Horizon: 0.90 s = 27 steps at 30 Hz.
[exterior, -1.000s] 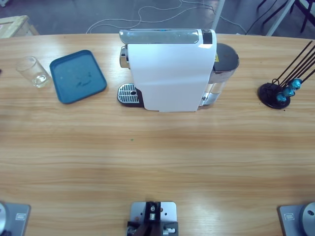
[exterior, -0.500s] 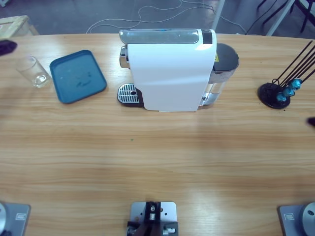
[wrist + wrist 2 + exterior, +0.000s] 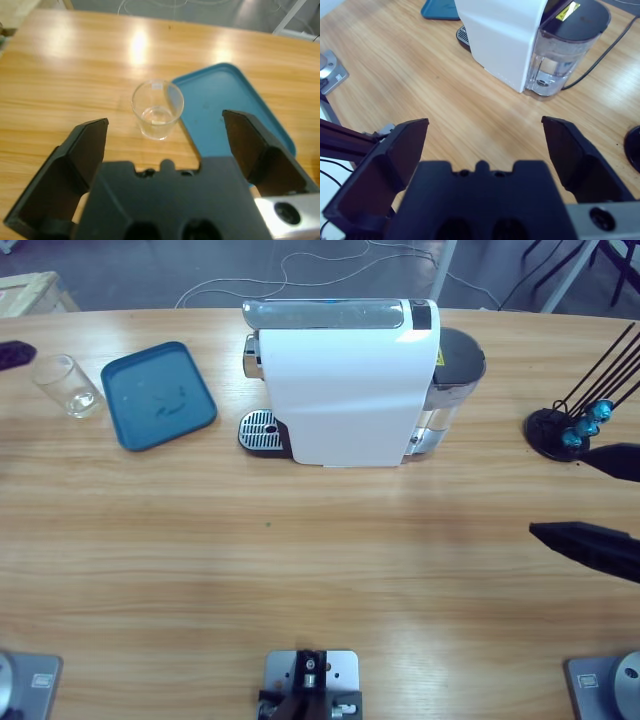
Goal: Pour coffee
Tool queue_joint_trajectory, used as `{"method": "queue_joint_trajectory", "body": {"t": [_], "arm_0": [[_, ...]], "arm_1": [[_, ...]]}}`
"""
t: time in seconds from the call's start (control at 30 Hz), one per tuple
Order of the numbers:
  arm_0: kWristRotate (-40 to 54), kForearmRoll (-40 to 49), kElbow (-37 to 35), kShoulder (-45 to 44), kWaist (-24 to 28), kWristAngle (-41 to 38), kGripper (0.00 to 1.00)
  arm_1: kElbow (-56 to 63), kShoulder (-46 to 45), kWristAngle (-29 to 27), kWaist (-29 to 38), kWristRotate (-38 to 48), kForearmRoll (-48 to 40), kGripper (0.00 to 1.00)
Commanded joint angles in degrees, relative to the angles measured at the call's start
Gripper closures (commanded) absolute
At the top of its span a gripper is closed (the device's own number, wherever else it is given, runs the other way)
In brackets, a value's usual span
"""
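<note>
A clear drinking glass (image 3: 68,386) stands upright near the table's left end, beside a blue tray (image 3: 158,395). It looks empty (image 3: 157,109); the coffee is out of view. My left gripper (image 3: 165,122) hovers open just short of the glass, with one jaw on either side of the line to it. Only its dark tip (image 3: 14,353) shows in the high view. The white coffee machine (image 3: 340,380) stands mid-table with its drip grate (image 3: 260,430) bare. My right gripper (image 3: 560,492) is open at the right edge, facing the machine (image 3: 500,35), with nothing between its jaws.
A water tank (image 3: 455,375) sits on the machine's right side (image 3: 565,50). A black capsule holder (image 3: 565,430) with blue capsules stands at the far right, close behind the right gripper. Cables lie on the floor beyond the table's far edge.
The right gripper's two black jaws have come into the high view from the right edge. The left gripper's tip appeared at the left edge by the glass.
</note>
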Motion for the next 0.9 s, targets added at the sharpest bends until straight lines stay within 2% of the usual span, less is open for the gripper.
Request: {"method": "queue_joint_trajectory", "body": {"t": [0.03, 0.4, 0.9], "arm_0": [[-0.52, -4.15, 1.92, 8.41, 1.01, 1.35, 0.013], [-0.38, -11.76, 1.99, 14.72, 1.01, 1.95, 0.013], [-1.74, -17.73, 2.34, 23.16, 1.29, 2.74, 0.013]], "arm_1": [[3.44, -2.29, 1.02, -0.23, 0.49, -1.18, 0.000], [4.47, -2.57, 0.97, -0.23, 0.51, -1.80, 0.000], [5.23, -2.99, 0.76, -0.23, 0.53, -2.38, 0.000]]}}
